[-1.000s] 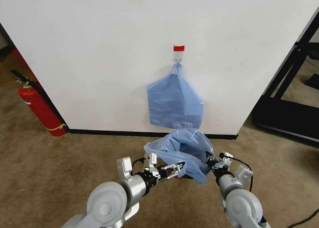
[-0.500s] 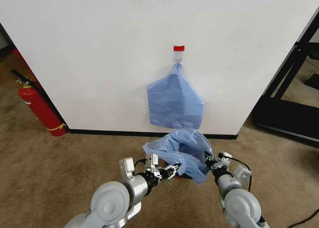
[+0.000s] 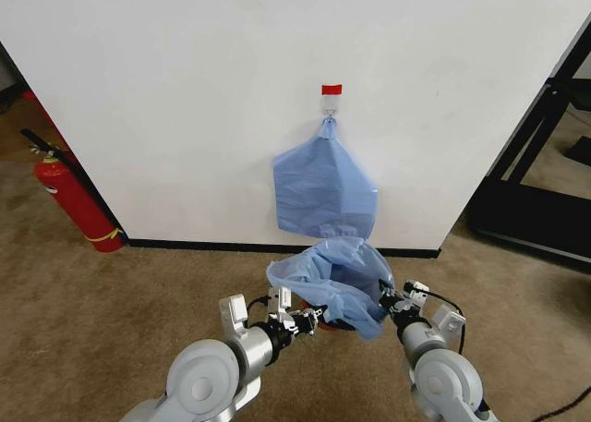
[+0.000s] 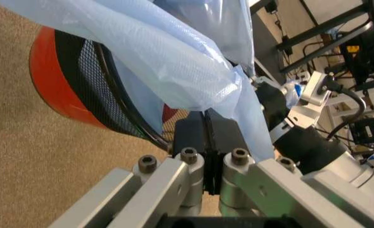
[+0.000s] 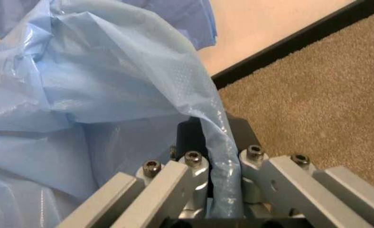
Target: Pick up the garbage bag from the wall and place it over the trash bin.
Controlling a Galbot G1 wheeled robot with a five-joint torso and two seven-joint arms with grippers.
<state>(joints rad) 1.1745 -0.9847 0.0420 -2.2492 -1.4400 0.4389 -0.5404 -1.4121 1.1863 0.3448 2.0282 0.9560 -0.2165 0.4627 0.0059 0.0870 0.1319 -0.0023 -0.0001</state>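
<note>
I see the garbage bag (image 3: 334, 276) draped open over the trash bin (image 4: 88, 90), on carpet (image 3: 111, 302) just in front of the wall (image 3: 185, 80). Left gripper (image 3: 312, 319) sits at the bag's left edge, fingers (image 4: 190, 135) pressed together, film lying against the tips, grip on it unclear. Right gripper (image 3: 386, 302) at the right edge, fingers (image 5: 193, 142) narrow, pinching a fold of the bag. Bundle of bags (image 3: 323, 189) hangs from the hook tag (image 3: 331, 90), fire extinguisher (image 3: 74, 205) well off left
</note>
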